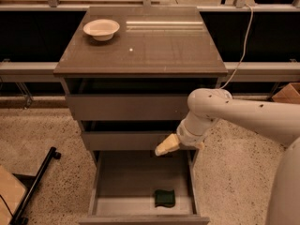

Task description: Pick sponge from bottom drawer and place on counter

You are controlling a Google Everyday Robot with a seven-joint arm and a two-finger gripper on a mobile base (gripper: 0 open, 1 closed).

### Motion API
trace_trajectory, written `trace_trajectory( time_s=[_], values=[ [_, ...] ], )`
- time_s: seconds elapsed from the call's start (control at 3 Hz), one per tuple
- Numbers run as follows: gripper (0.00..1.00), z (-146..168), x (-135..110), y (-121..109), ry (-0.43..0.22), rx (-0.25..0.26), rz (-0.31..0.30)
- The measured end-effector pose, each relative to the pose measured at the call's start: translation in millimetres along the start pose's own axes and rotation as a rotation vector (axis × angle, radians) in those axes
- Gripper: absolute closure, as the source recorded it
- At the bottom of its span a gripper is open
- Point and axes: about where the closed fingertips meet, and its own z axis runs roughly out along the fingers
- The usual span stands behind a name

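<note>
A small dark green rectangular sponge point(165, 197) lies flat on the floor of the wide grey bottom drawer point(133, 184), which is pulled open; the sponge sits near the drawer's front, right of centre. A white robot arm point(243, 117) reaches in from the right. Its pale yellow pincer point(167, 145) hangs above the drawer's back edge, in front of the middle drawer and well above the sponge, holding nothing. The pincer is wide open. On the glossy grey-brown desk point(154, 48) topping the cabinet, a white bowl point(101, 29) stands at the far left corner.
</note>
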Motion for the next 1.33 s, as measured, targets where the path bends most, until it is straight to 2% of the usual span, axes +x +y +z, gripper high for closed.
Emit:
trace_trajectory(
  time_s=[0.33, 0.67, 1.33],
  values=[
    [0.0, 0, 0, 0, 0.0, 0.0, 0.0],
    [0.0, 38, -2, 7, 0.032, -0.034, 0.03],
    [0.0, 167, -5, 10, 0.142, -0.123, 0.221]
  ],
)
